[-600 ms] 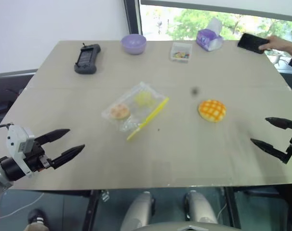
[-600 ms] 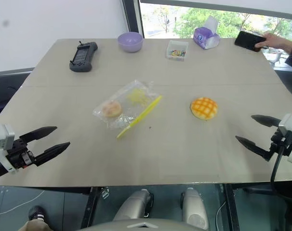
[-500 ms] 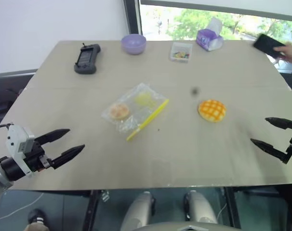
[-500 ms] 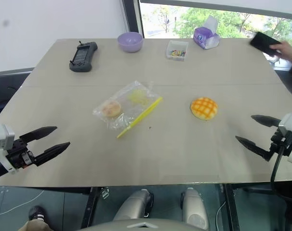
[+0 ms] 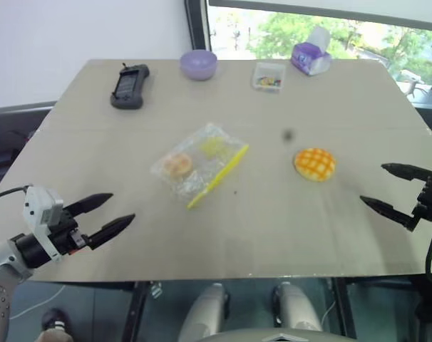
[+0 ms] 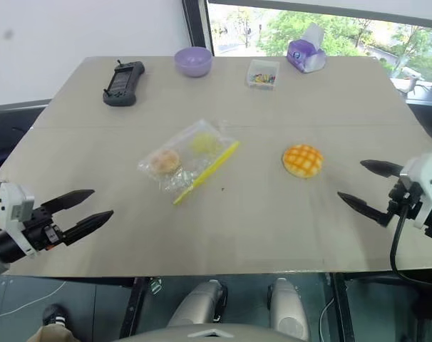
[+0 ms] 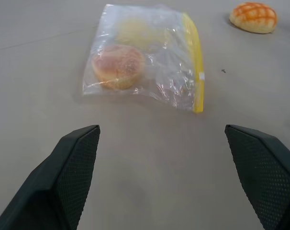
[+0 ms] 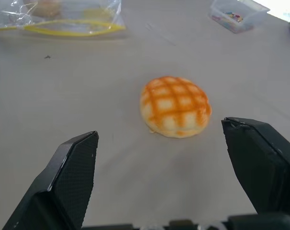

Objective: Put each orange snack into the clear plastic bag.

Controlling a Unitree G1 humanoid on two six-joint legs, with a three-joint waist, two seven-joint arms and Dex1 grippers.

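Progress: 1 of 2 done, I judge | small flat orange snack point(image 7: 118, 66) lies inside clear zip bag point(image 7: 147, 55), ahead of my left end effector point(image 5: 105, 216), spread wide, empty | grid-top bun point(image 8: 175, 106) bare on table point(image 5: 273, 228), just ahead of my right end effector point(image 6: 361, 186), wide, empty | left: bag bun

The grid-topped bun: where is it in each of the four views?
Left eye: bun, right of centre on the table.
Right eye: right of centre.
Left wrist: top right corner.
Right wrist: centre.
Shared landmark: the clear bag with its yellow strip.
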